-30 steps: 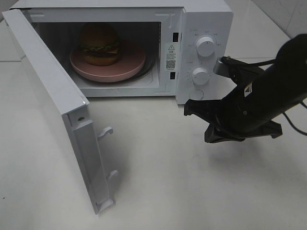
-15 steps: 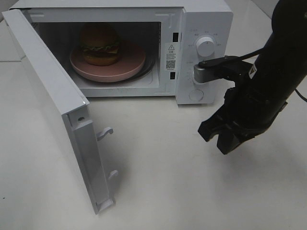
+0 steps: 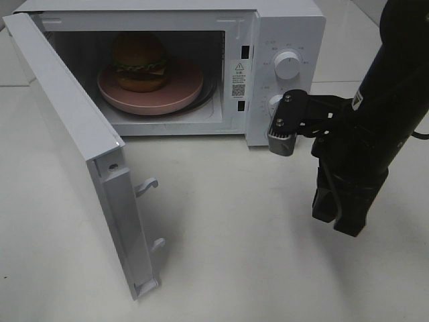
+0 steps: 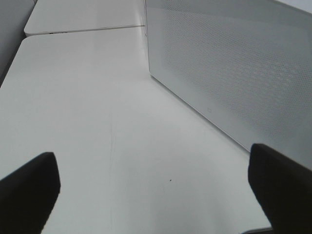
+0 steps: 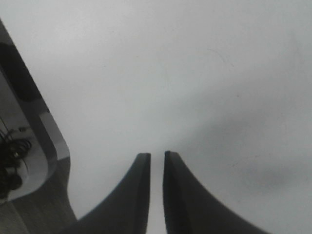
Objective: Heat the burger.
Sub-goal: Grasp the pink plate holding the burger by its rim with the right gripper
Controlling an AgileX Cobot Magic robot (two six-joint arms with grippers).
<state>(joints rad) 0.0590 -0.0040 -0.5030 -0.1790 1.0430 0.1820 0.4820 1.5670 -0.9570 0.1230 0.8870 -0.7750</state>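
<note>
white microwave (image 3: 288, 27) stands on the desk (image 3: 221, 228) with its door (image 3: 74, 147) swung wide open, and the burger (image 3: 139, 62) sits inside the cavity on a pink plate (image 3: 181, 94), a little toward the plate's left. the burger is upright, bun dome up and layers stacked vertically; being round, it has no real long axis sideways and faces no particular way. the right gripper (image 3: 342, 218) hangs pointing down at the desk in front of the control panel, fingers pressed nearly together with only a thin slit between them, pinching nothing. the left gripper (image 4: 156, 180) is spread wide and empty beside a white perforated panel. loading looks done, so the step in hand is probably shutting the door: push on its outer face near the latch edge, sweep steadily until the hooks catch, then turn the upper knob (image 3: 287, 65) or the one below it.
</note>
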